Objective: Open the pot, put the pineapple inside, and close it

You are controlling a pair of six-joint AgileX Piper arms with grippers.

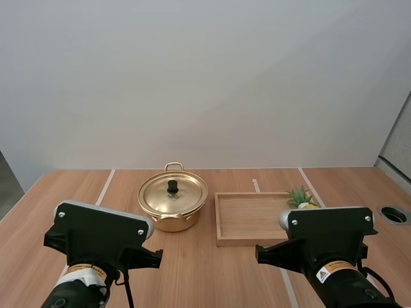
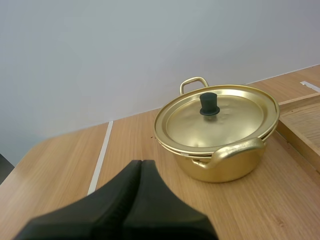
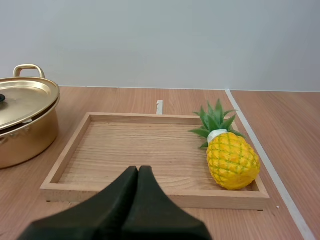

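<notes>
High view: recorded a light wooden surface (image 1: 212,276) crossed by pale strips running front to back. Noted a shallow wooden tray (image 1: 250,242) resting on that surface right of centre, one long wall turned toward the arms. Found the pot (image 1: 172,222), brass-coloured with two loop handles, standing just beside the tray's left wall and left of centre. Confirmed the lid (image 1: 187,196) seated flat on the pot's rim.

Located the pineapple (image 3: 232,160) lying on its side inside the tray at the right end. Noted its yellow body toward the front right corner and its green crown pointing toward the tray's rear wall. Placed it outside the pot, well apart from it, with most of the tray's bare floor between.

Checked the left gripper (image 2: 141,164) in the left wrist view. Found its fingers pressed together as one dark wedge, clamped on nothing. Placed it above the surface, short of the pot, with the tip aimed past the pot's left side.

Checked the right gripper (image 3: 138,170) in the right wrist view. Found its fingers likewise together, clamped on nothing. Placed it short of the tray's front wall and left of the pineapple.

Noted a small black knob (image 2: 209,104) standing upright at the lid's centre, untouched.
</notes>
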